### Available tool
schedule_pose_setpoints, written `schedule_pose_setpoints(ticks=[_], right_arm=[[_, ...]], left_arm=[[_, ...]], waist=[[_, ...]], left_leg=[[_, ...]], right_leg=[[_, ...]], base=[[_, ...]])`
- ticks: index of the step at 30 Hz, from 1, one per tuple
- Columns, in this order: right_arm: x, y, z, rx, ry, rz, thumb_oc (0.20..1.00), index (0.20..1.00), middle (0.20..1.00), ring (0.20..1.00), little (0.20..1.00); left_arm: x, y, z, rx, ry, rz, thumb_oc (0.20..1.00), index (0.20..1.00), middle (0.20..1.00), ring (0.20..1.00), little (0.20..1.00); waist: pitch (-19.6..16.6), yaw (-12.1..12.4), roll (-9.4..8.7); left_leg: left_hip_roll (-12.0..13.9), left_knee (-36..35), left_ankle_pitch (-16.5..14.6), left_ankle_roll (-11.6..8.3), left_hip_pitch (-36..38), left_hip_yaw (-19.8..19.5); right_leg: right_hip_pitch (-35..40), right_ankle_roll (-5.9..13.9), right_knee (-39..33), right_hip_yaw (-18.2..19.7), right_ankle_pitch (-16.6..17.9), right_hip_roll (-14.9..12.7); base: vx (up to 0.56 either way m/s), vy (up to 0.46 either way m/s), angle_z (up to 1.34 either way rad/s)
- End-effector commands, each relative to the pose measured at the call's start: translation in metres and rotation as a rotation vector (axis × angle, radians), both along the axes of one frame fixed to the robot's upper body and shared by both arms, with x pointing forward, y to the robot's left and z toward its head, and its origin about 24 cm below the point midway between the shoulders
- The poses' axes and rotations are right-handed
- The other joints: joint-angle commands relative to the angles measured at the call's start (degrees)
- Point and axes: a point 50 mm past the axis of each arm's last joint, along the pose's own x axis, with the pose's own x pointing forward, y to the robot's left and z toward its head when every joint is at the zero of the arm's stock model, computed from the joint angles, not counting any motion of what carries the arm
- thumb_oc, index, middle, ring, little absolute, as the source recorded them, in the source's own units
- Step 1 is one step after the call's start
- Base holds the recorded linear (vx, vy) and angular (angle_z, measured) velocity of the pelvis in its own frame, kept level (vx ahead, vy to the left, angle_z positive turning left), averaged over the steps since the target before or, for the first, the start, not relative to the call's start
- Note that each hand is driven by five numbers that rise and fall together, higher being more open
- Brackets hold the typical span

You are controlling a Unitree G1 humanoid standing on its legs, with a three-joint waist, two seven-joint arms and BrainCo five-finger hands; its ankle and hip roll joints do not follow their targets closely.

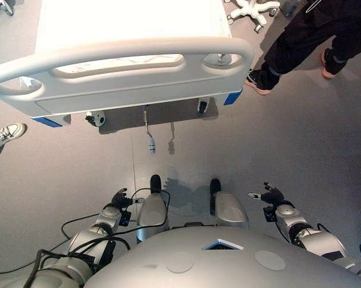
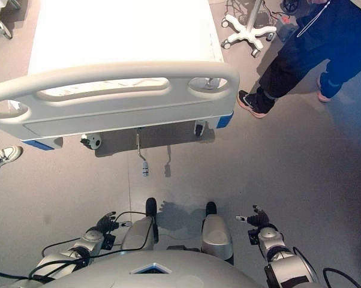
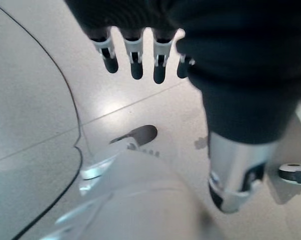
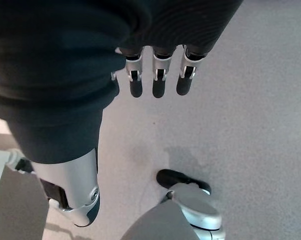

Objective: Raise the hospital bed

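While both the left hand (image 1: 119, 198) and right hand (image 1: 269, 195) hung relaxed and empty, the crank handle (image 1: 150, 141) under the hospital bed (image 1: 120, 84) warranted a low, squarely aligned reach.

A plain grey floor (image 1: 300, 150) spreads across the whole scene. At the far right stands a person in dark trousers (image 1: 306, 36), wearing dark shoes with pinkish-red soles; one shoe (image 1: 258, 81) rests flat on the floor, the other foot (image 1: 329, 63) is set further right and back. Beyond this person, near the upper edge, lies the white star-shaped wheeled base of a stand (image 2: 243, 33), its thin pole rising out of sight. At the far left edge, a second person's white sneaker (image 1: 3, 135) points inward across the floor
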Motion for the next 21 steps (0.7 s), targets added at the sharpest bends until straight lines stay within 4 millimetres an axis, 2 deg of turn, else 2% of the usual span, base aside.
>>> schedule_pose_setpoints(ticks=[1, 3, 21], right_arm=[[0.0190, -0.0011, 0.0067, -0.001, -0.060, -0.009, 1.000, 1.000, 1.000, 1.000, 1.000], [0.0178, 0.0004, 0.0059, 0.004, -0.060, -0.012, 1.000, 1.000, 1.000, 1.000, 1.000], [0.0160, 0.0016, 0.0046, -0.003, -0.046, -0.002, 1.000, 1.000, 1.000, 1.000, 1.000]], left_arm=[[0.0253, 0.0091, 0.0104, 0.013, -0.086, 0.023, 1.000, 1.000, 1.000, 1.000, 1.000], [0.0316, 0.0102, 0.0132, 0.014, -0.116, 0.033, 1.000, 1.000, 1.000, 1.000, 1.000], [0.0332, 0.0096, 0.0129, 0.018, -0.096, 0.027, 1.000, 1.000, 1.000, 1.000, 1.000]], waist=[[2.10, 0.30, -2.39], [2.04, 0.30, -2.31], [2.28, -0.04, -2.40]], left_leg=[[1.99, 3.52, -3.81, -0.75, -0.79, -1.61], [1.91, 3.31, -3.67, -0.79, -0.80, -1.92], [2.22, 2.26, -2.77, -0.85, -1.19, -2.65]], right_leg=[[-0.59, 4.41, -5.29, 1.15, 6.75, -5.70], [-0.54, 4.40, -4.82, 1.02, 6.46, -5.71], [-1.61, 4.26, -2.29, 0.56, 4.83, -5.06]], base=[[0.01, 0.000, 0.03], [0.01, -0.007, 0.08], [0.00, -0.001, 0.03]])
